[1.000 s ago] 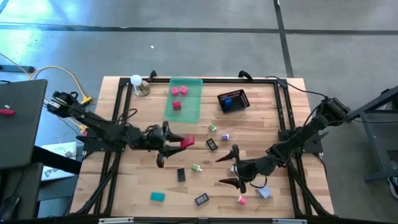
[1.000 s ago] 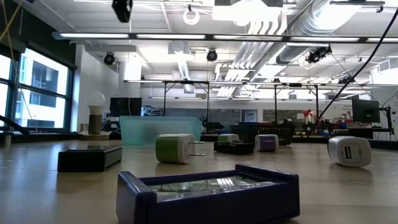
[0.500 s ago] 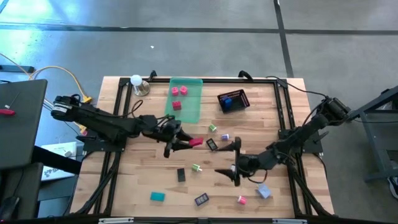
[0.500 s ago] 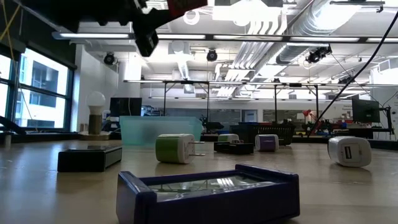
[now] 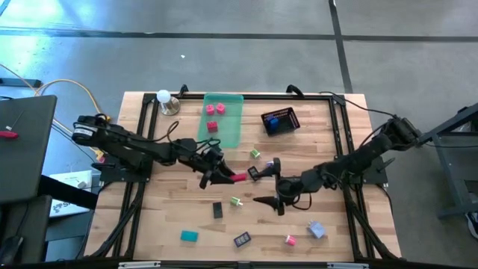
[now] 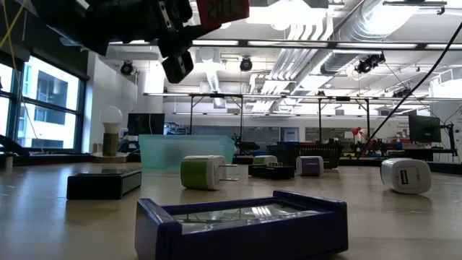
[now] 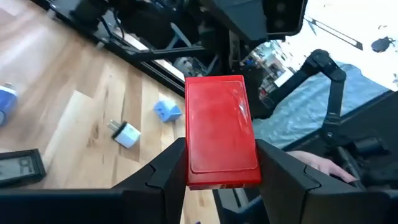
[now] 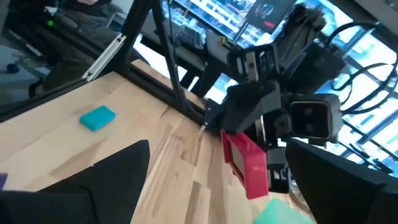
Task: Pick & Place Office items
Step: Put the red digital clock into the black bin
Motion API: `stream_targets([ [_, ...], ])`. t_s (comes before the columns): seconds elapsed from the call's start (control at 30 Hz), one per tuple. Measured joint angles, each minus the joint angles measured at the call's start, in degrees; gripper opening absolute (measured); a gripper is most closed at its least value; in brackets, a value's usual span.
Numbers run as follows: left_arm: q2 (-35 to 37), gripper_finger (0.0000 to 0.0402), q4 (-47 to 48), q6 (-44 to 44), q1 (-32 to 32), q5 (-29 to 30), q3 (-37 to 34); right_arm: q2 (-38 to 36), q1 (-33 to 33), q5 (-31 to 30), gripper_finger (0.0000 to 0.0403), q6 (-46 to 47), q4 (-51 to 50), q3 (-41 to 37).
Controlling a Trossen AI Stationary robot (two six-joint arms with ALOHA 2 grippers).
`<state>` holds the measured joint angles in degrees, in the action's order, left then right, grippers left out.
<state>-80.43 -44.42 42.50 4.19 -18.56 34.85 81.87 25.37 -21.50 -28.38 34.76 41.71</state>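
The left hand is seen near the middle of the surface, above it, and a red block is clamped flat between its two fingers. The right hand is held just beside it, fingers spread wide, with nothing in them. Around them the other office items are scattered: a teal piece near the front edge, a black one, a lavender one. Three pink pieces are lying in the green tray.
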Motion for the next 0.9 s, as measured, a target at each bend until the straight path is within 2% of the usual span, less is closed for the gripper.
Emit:
stream_targets([
  [0.23, -2.0, 0.0155, 0.2, 0.0, 0.1, -0.9, 2.8, 1.0, -3.5, 3.5, 0.0365, 0.3, -0.3, 0.0],
  [0.5, -5.5, 0.0155, 0.2, 0.0, 0.0, -3.2, 5.8, 2.7, -4.4, 6.7, 0.0355, 0.3, 0.0, 0.0],
  [0.67, -6.1, 0.0155, 0.0, -0.2, 0.0, -4.0, 6.5, 2.8, -4.4, 6.9, 0.0315, 0.2, -0.3, 0.0],
  [0.9, -6.6, 0.0155, 0.7, -0.1, 0.0, -4.6, 6.5, 2.8, -4.4, 8.4, 0.022, 0.1, -0.2, 0.0],
])
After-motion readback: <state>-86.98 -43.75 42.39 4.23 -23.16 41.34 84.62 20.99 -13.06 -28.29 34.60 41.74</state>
